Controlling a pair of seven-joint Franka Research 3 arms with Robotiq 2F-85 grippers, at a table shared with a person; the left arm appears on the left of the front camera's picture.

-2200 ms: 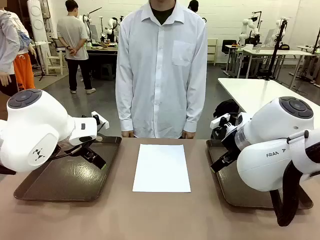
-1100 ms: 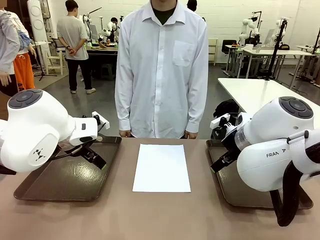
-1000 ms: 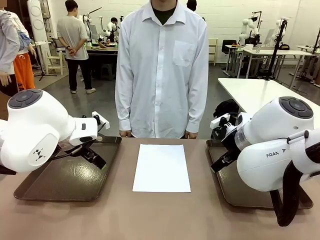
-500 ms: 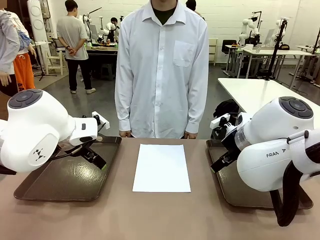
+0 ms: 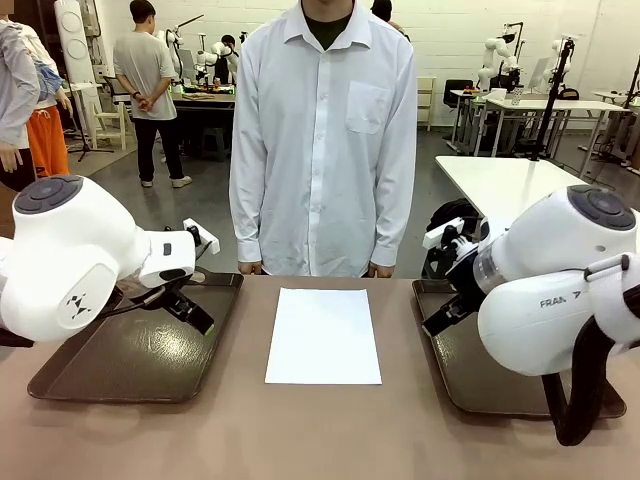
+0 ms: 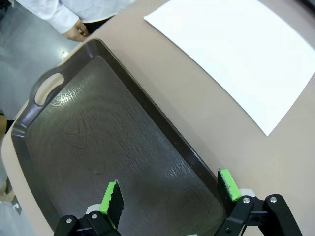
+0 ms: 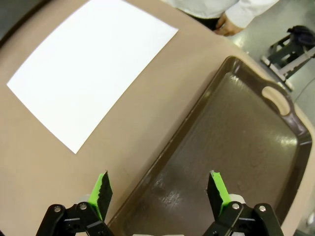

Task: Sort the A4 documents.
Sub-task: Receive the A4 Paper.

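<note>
In your front view, 1 white sheet [image 5: 323, 335] lies flat on the surface [image 5: 320, 430] between the left tray [image 5: 120, 360] and the right tray [image 5: 460, 385]. In your left wrist view, the left hand [image 6: 170, 191] is apart and empty over the left tray's rim. In your right wrist view, the right hand [image 7: 159, 189] is apart and empty over the right tray's rim.

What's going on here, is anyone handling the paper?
Nobody is handling anything at this moment. A plain white A4 paper sheet lies flat on the brown table between two dark brown handled trays, touched by neither arm. The left pincer hovers open over the left tray, and the right pincer hovers open across the right tray's inner rim. A person in a white shirt stands at the far side, hands at the table's edge. The sheet has not been picked up yet.
</note>
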